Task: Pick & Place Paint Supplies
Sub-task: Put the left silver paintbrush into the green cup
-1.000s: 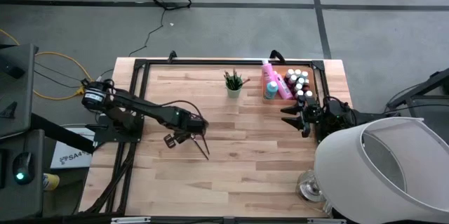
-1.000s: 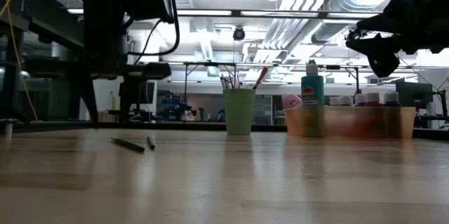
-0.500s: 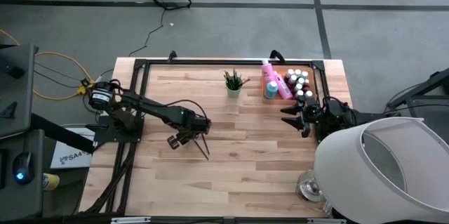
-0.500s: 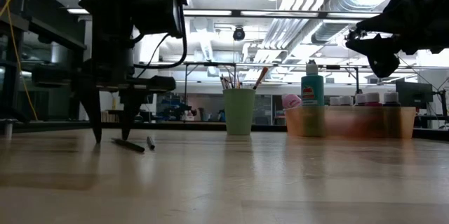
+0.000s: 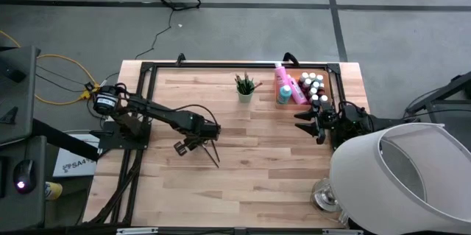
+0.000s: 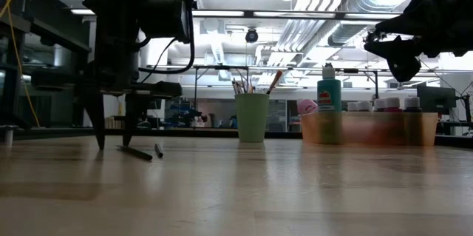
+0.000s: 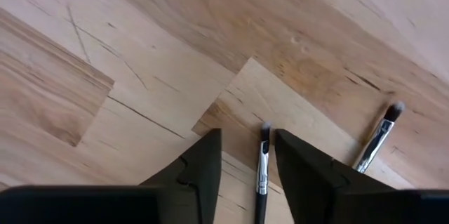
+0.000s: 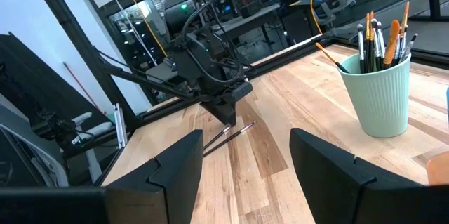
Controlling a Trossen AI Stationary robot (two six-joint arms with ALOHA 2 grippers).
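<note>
Two thin dark brushes lie flat on the wooden table [image 5: 250, 183]. My left gripper [image 7: 247, 136] points straight down over them, open, with one brush [image 7: 263, 164] lying between its fingers and the second brush [image 7: 379, 136] just outside. In the low view its fingertips [image 6: 101, 146] stand close to the tabletop beside the brush [image 6: 135, 152]. My right gripper [image 5: 305, 122] waits open and level at the table's right edge, holding nothing. The light green cup [image 5: 245, 90] stands full of brushes. Paint bottles [image 5: 313, 86], pink bottles [image 5: 282, 84] and a teal bottle [image 6: 329, 92] stand in the orange tray [image 6: 369, 127].
A black frame [image 5: 221, 65] runs along the table's far and left edges. Bare wood stretches between the brushes and the cup. A white lampshade-like object [image 5: 401, 176] covers the near right corner. Cables [image 5: 59, 80] lie on the floor to the left.
My left gripper has sunk toward the table until its fingertips stand on either side of the brush. The gap between its fingers has narrowed a little in the last half second. The brushes have not moved.
</note>
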